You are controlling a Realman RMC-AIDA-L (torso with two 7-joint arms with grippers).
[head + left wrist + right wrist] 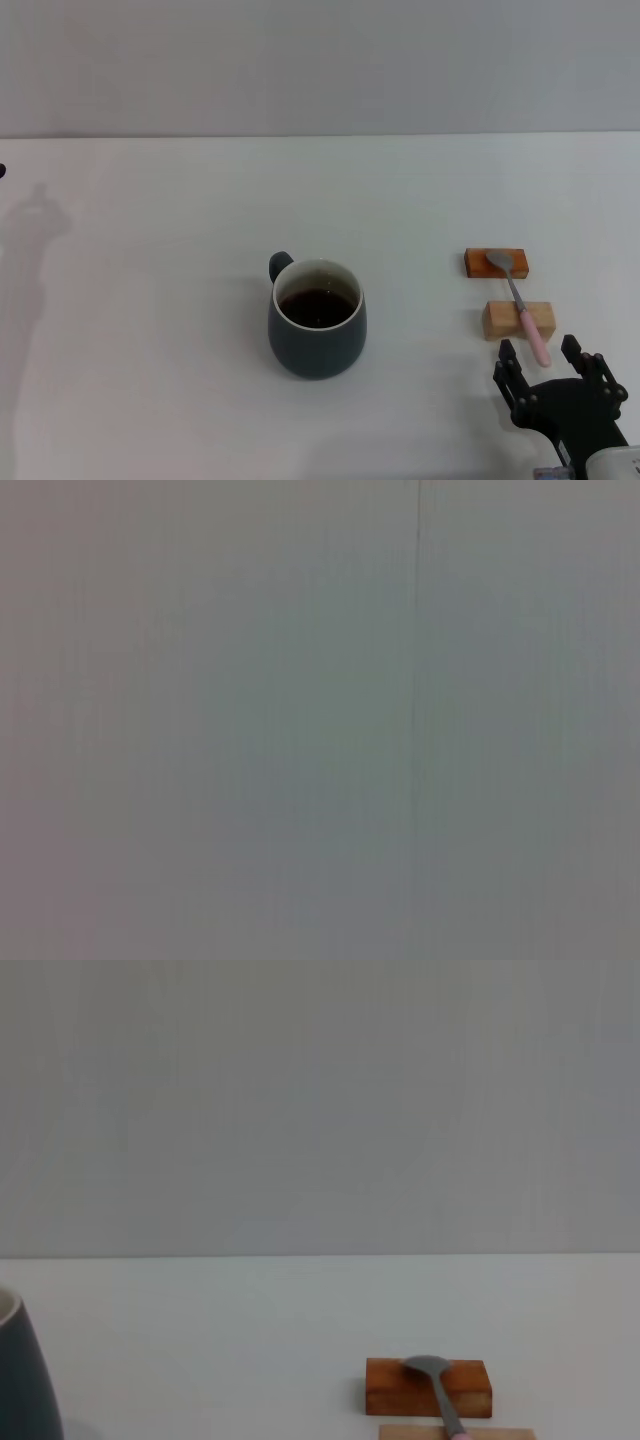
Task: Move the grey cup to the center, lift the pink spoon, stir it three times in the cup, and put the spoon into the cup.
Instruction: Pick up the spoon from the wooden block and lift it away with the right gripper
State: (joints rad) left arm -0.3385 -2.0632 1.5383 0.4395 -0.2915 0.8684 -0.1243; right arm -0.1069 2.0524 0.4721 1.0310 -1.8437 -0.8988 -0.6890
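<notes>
While near pink spoon [521, 302], right gripper [541, 357]

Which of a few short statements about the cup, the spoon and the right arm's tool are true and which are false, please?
1. The pink spoon lies across two wooden blocks. True.
2. The grey cup is empty. False: it holds dark liquid.
3. The right tool is open, just short of the spoon's pink handle end. True.
4. The spoon's metal bowl rests on the paler block. False: it rests on the darker orange block; the handle crosses the paler block.
5. The left tool is gripping the cup's handle. False: the left tool is out of sight.
</notes>
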